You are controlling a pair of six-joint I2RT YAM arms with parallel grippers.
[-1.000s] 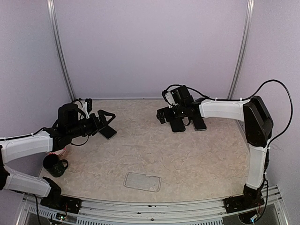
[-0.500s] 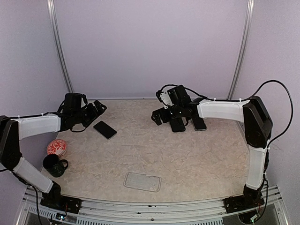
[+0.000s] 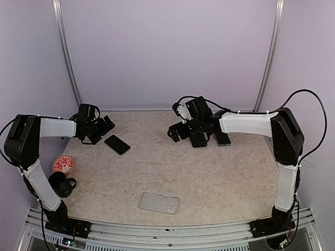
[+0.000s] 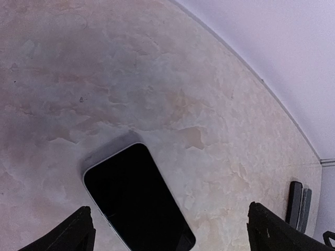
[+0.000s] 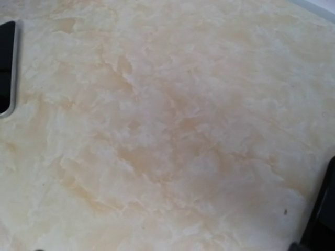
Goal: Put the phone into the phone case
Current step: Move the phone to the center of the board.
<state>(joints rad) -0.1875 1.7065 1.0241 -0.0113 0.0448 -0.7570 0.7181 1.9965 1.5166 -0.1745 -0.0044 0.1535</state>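
Note:
A black phone [image 3: 117, 145] lies flat, screen up, on the table at the left. In the left wrist view the phone [image 4: 136, 196] sits between and just ahead of my spread fingertips [image 4: 78, 230]. My left gripper [image 3: 106, 128] is open and empty, just behind and left of the phone. The clear phone case [image 3: 159, 202] lies empty near the front edge. My right gripper [image 3: 175, 132] is open and empty, low over the back middle of the table, beside two more dark phones [image 3: 198, 139]. The right wrist view shows bare table and a phone's edge [image 5: 6, 68].
A second dark phone [image 3: 223, 137] lies under the right forearm. A black mug [image 3: 62, 184] and a red patterned coaster [image 3: 64, 164] sit at the left edge. Purple walls close the back and sides.
My left gripper has pulled back from over the phone toward the back left wall; the phone stays on the table. My right gripper has shifted slightly left.

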